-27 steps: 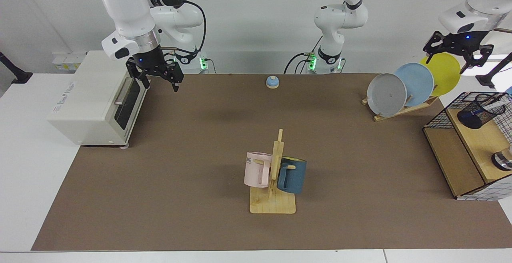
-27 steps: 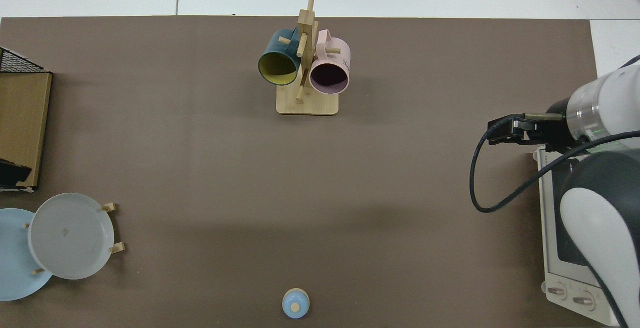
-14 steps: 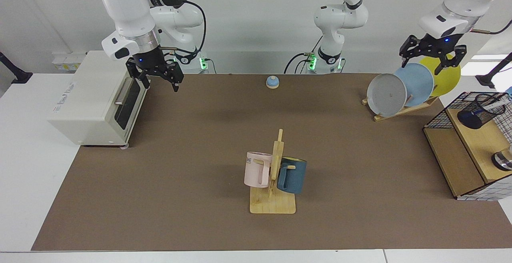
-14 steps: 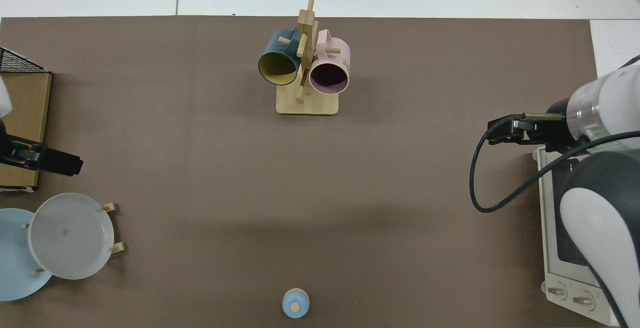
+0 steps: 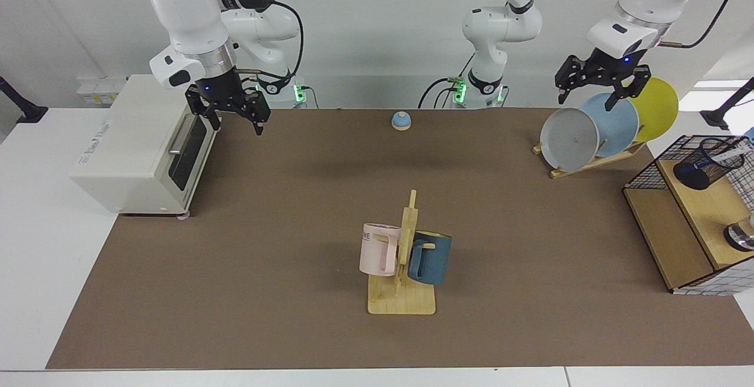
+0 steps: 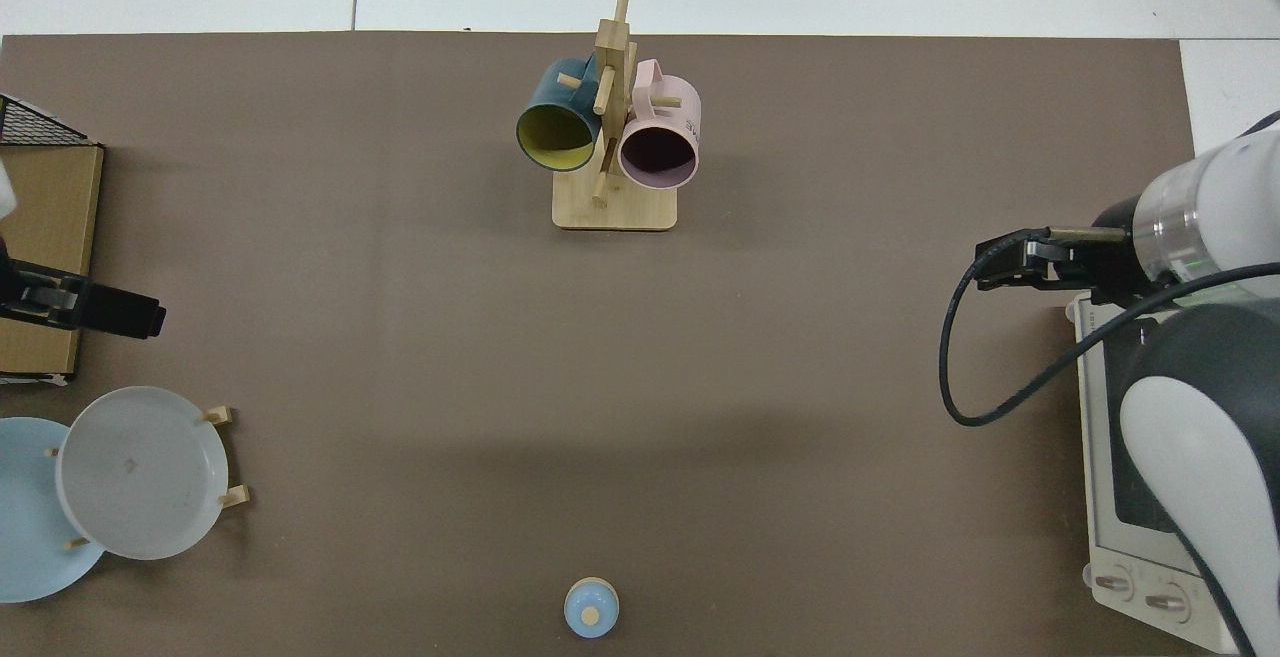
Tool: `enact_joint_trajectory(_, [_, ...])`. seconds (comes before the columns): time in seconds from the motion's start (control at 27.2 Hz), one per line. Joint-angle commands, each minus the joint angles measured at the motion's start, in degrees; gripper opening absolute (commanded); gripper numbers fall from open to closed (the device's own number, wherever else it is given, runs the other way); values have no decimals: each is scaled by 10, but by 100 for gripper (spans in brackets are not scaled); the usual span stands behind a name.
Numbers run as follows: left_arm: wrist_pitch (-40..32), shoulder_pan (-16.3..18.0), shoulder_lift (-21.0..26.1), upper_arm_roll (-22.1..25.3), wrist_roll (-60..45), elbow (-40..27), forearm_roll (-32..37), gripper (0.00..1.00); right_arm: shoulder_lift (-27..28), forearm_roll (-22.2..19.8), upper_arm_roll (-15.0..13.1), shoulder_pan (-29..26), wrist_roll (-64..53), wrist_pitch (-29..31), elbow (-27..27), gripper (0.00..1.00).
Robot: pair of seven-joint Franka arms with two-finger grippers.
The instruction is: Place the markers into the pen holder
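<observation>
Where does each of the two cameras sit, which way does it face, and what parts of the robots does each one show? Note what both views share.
Facing view: across the table, looking at both arm bases; shows the right gripper open beside the toaster oven, the left gripper open above the plates, and the pen holder on the shelf.
Top view: overhead, looking straight down; shows the right gripper by the oven and the left gripper at the opposite edge.
Shared: mug rack, plates, oven, bell.
</observation>
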Motion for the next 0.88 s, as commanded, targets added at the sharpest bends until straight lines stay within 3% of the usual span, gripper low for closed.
enact_joint_trajectory(0.0, [8,-8,8,8,-5,10,-5,99,-1,6,3,-6,10,3,2,100])
enact_joint_trajectory(0.33, [-18,-6,46,0,-6,64,-7,99,-1,6,4,-6,10,3,2,100])
enact_joint_trajectory(0.85, [-35,-5,39,1,-42,64,-5,100,-1,6,3,-6,10,3,2,100])
